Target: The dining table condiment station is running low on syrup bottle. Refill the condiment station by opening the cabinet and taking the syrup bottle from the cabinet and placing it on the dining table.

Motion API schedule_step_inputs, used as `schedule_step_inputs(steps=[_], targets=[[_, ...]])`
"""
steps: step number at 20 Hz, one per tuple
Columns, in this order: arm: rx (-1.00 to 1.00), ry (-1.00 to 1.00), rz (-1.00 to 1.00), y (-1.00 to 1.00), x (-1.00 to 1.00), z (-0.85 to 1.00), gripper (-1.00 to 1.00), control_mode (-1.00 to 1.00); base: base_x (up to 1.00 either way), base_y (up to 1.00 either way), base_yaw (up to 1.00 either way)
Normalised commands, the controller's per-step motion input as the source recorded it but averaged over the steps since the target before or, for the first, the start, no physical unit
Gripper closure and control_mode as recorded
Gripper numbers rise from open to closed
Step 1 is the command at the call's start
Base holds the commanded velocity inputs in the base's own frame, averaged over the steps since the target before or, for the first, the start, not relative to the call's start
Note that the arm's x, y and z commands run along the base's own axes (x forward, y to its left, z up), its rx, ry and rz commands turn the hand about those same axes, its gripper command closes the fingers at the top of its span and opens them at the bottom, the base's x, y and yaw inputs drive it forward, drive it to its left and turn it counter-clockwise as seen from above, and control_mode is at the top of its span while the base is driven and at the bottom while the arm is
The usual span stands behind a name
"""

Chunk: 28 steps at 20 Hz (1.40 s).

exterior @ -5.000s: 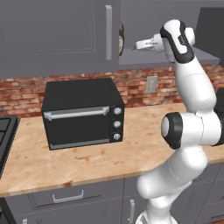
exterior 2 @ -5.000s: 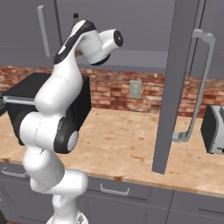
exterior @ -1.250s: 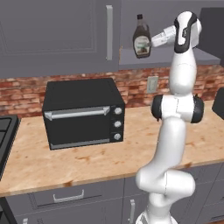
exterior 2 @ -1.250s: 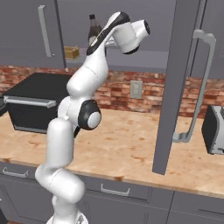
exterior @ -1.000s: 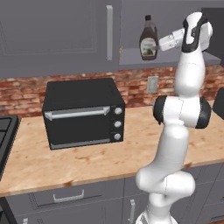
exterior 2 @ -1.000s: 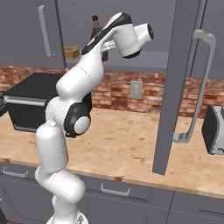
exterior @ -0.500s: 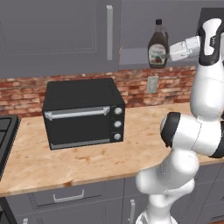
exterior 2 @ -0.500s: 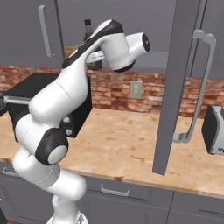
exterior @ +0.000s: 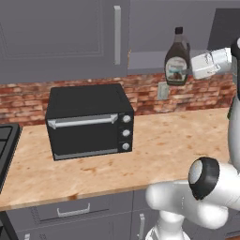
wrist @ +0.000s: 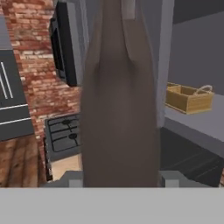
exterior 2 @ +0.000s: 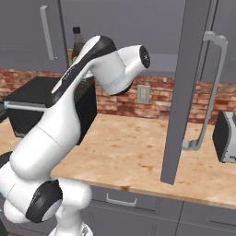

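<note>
Syrup bottle [exterior: 177,58] mid-air, beyond cabinet [exterior: 61,40] edge

We see the syrup bottle [exterior: 177,57], dark brown with a black cap and pale label, upright in the air in front of the cabinet [exterior: 61,40]. That grey cabinet has one door [exterior 2: 182,87] swung open, silver bar handle showing.

In the right base view the arm [exterior 2: 69,110] hides the syrup bottle [exterior 2: 76,39] below its neck, while at three o'clock a toaster [exterior 2: 226,136] is cut off.
</note>
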Motion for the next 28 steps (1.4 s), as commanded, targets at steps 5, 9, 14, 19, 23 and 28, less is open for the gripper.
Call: schedule_step_inputs(steps=[5,9,14,19,23,28], targets=[[0.0,0.0,0.0,0.56,-1.0,-0.14,1.0,-1.0,0.0,0.0,0.0],[0.0,-0.02,-0.01,0.26,-1.0,-0.29,1.0,-1.0,0.0,0.0,0.0],[0.0,-0.06,-0.12,0.0,-1.0,-0.2,1.0,-1.0,0.0,0.0,0.0],[0.0,-0.01,-0.17,0.03,-0.31,0.0,1.0,-1.0,0.0,0.0,0.0],[0.0,-0.01,-0.12,0.11,0.0,0.0,1.0,-1.0,0.0,0.0,0.0],[0.0,0.0,-0.01,0.0,0.0,0.0,1.0,-1.0,0.0,0.0,0.0]])
